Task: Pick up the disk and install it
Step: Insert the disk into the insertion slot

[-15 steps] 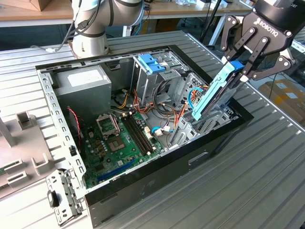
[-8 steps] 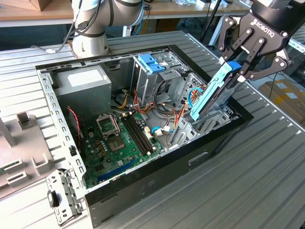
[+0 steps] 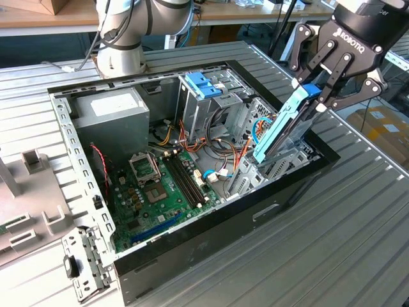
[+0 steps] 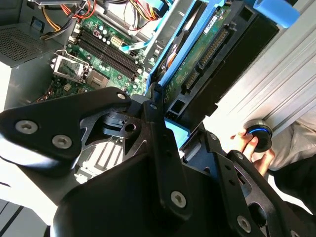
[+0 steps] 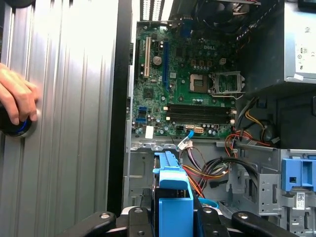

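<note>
Holding the disk [image 3: 281, 131] by its top end, my gripper [image 3: 316, 96] has its fingers closed tight on it. The disk leans, with its low end in the metal bay [image 3: 284, 167] at the exterior view's right of the computer case [image 3: 211, 240]. It could jam on the bay's edge or pinch the wires [image 3: 238, 148] just beside it. There is little room.

Disk [image 3: 281, 128] tilted in tool [image 3: 314, 97] at drive bay [image 3: 281, 165], exterior view's right; mobo [image 3: 160, 185], PSU [image 3: 112, 118] left of it.
</note>
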### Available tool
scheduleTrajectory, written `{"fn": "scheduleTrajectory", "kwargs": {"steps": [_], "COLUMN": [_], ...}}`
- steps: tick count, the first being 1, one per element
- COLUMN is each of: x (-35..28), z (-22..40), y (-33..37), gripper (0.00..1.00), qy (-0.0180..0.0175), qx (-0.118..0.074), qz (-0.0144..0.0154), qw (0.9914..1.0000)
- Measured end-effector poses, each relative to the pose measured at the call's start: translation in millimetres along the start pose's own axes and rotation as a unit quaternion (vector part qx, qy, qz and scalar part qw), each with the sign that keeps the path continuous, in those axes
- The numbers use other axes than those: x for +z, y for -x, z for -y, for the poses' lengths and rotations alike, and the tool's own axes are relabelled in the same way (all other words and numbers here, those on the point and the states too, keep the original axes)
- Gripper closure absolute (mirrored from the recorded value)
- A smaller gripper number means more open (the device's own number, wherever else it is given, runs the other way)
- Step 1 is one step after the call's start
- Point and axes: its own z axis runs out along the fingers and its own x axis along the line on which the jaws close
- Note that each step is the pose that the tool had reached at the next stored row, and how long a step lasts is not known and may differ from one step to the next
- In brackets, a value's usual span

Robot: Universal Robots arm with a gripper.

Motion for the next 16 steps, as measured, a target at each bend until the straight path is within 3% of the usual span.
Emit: {"fn": "scheduleTrajectory", "kwargs": {"steps": [16], "x": [8.2], "z": [0.0], "y": [6.8], "gripper": [0.63], "qy": [0.0], "qx": [0.0], "qz": [0.0], "qw": [1.0]}}
